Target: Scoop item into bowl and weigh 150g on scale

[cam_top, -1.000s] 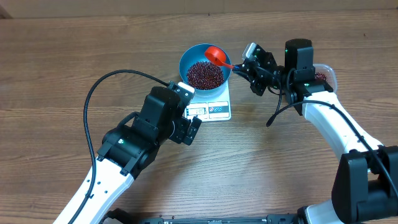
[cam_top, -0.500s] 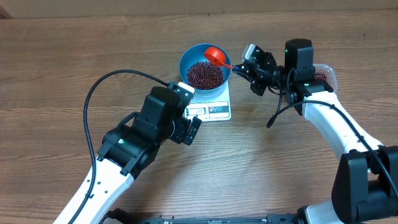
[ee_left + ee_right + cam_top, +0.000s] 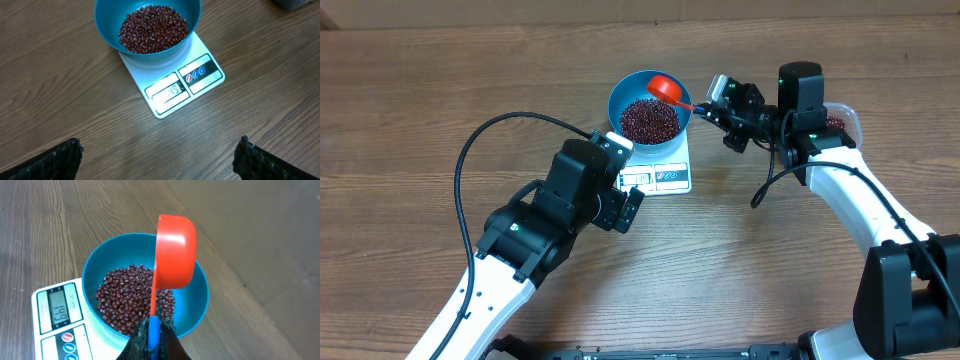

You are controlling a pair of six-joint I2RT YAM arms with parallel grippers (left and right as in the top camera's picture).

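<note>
The blue bowl (image 3: 649,108) sits on the white scale (image 3: 658,175) and holds a pile of dark red beans (image 3: 649,120). My right gripper (image 3: 717,103) is shut on the blue-ended handle of a red scoop (image 3: 669,90), whose cup hangs over the bowl's far right rim. In the right wrist view the scoop (image 3: 173,252) is tipped on its side above the beans (image 3: 131,297), higher than the bowl's rim, with the gripper (image 3: 153,339) clamped on its handle. My left gripper (image 3: 160,152) stands wide open over bare table, just short of the scale (image 3: 172,92) and bowl (image 3: 148,27).
A clear tub (image 3: 840,122) with more beans stands at the right, mostly hidden behind my right arm. A black cable (image 3: 480,150) loops over the table left of the left arm. The scale's display (image 3: 171,93) is lit.
The right gripper and scoop have shifted very slightly; the left arm has not moved.
</note>
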